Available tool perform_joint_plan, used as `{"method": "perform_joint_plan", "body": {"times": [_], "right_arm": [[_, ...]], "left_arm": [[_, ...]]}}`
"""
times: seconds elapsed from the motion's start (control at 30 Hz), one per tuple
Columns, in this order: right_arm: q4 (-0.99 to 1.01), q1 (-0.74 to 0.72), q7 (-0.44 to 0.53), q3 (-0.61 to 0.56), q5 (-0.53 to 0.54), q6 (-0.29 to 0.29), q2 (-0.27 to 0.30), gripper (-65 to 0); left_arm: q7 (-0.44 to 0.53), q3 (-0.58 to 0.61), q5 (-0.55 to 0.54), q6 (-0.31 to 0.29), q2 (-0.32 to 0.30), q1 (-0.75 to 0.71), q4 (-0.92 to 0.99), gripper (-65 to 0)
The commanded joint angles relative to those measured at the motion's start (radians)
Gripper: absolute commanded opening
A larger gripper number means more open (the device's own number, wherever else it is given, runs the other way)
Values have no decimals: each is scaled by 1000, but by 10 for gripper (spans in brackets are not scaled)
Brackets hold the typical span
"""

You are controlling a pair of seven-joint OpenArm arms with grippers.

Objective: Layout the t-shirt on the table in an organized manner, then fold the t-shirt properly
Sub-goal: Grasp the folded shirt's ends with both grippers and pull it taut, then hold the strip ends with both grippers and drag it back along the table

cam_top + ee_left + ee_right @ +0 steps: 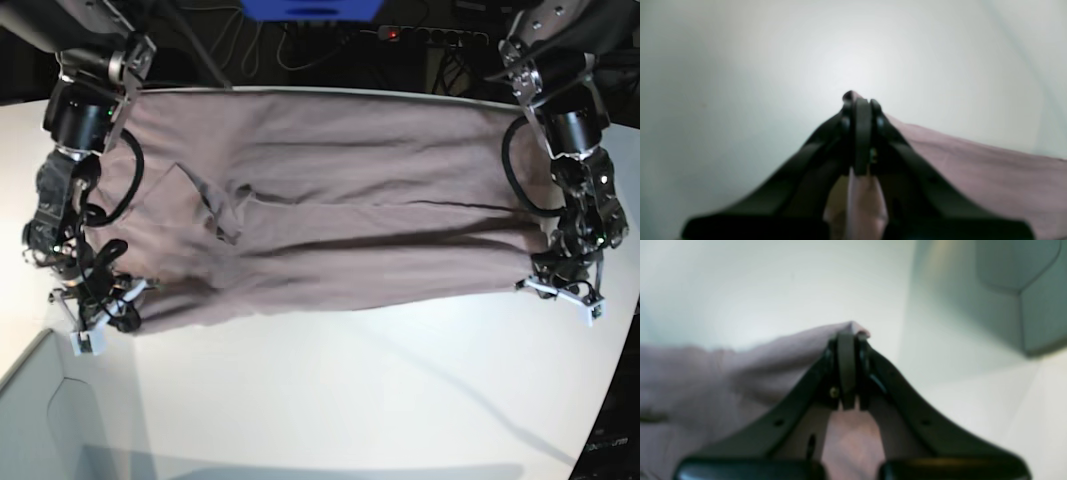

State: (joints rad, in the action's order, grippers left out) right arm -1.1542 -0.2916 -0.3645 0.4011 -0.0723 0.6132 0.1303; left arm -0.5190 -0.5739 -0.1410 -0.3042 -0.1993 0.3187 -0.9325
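White table (350, 400) under dark, cable-strewn background. T-shirt (340, 220) is lying spread across it; left gripper (560, 285) and right gripper (100, 315) are each pinching a near corner, jaws clamped.

There is one t-shirt (330, 210), a single mauve cloth, and no second garment shows in any view. One white counter (360, 400) carries it. Two robot arms are in the base view, one at each side of the shirt, and each ends in one gripper: the left gripper (565, 290) and the right gripper (98, 310), two in all. Each gripper has two black jaws, so four jaws altogether. One pale grey box corner (1020, 290) shows in the right wrist view. At the far edge stand one blue object (312, 9) and one power strip (420, 36), with several dark cables too tangled to count.
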Motion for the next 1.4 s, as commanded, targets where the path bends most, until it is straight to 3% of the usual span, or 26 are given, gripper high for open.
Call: {"method": "perform_joint_plan", "body": {"times": [0.0, 0.3, 0.57, 0.77, 0.93, 1.37], "right_arm": [[-19, -10, 40, 2, 18, 1, 12, -650], [-111, 173, 187, 3, 18, 1, 12, -650], [-235, 274, 193, 5, 19, 1, 12, -650], [-372, 366, 193, 5, 119, 1, 18, -650], [-467, 441, 193, 42, 130, 1, 15, -650], [-488, 624, 195, 94, 131, 1, 12, -650]], "left_arm": [[24, -1, -9, -6, -13, 26, -21, -650], [23, -2, -10, -6, -2, -40, -194, -650], [23, -5, -10, -6, 27, -134, -288, -650], [24, -7, -10, -8, 56, -189, -340, -650], [21, -8, -10, -8, 76, -249, -466, -650], [24, -8, -10, -8, 82, -399, -573, -650]]}}
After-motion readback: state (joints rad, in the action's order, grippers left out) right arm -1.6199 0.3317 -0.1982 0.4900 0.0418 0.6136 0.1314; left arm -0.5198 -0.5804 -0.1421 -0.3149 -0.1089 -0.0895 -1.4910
